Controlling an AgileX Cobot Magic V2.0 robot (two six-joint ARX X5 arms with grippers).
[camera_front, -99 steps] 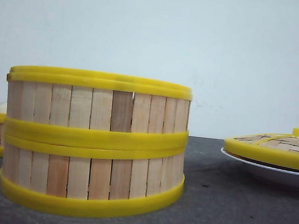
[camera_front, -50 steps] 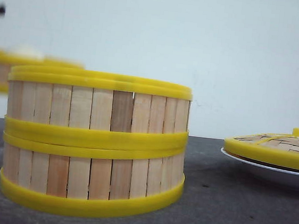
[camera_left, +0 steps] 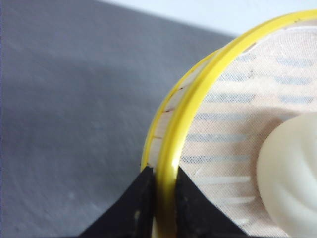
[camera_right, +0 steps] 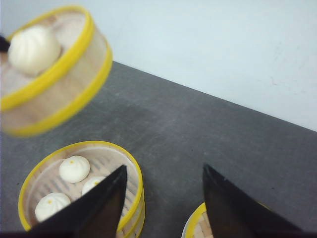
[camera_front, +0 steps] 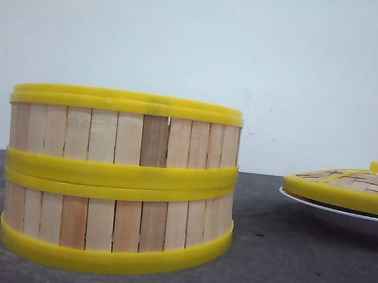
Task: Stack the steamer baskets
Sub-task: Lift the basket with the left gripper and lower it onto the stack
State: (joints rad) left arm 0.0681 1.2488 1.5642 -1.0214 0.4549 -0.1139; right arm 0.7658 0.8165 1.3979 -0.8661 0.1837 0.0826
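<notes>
**Operator:** What does my left gripper (camera_left: pixel 159 191) have?

**Spotter:** Your left fingers are pinched on the yellow rim of the third steamer basket (camera_right: pixel 52 74), one finger outside the wall and one inside. That basket hangs in the air, tilted, with a single white bun (camera_right: pixel 32 48) sitting on its slatted floor. From the front camera you only catch its underside at the upper left corner of the frame.

**Operator:** And the right gripper (camera_right: pixel 163 198)?

**Spotter:** Your right fingers are spread wide with nothing between them, held above the table (camera_front: pixel 283 273).

**Operator:** Where are the other baskets?

**Spotter:** The two stacked steamer baskets (camera_front: pixel 120 181) stand on the dark table, one squarely on the other. Three small buns (camera_right: pixel 74 168) lie in the top one. The lifted basket is above and to the left of the stack, well apart from it. To your right, the woven lid (camera_front: pixel 347 185) rests on the white plate (camera_front: pixel 343 215).
</notes>
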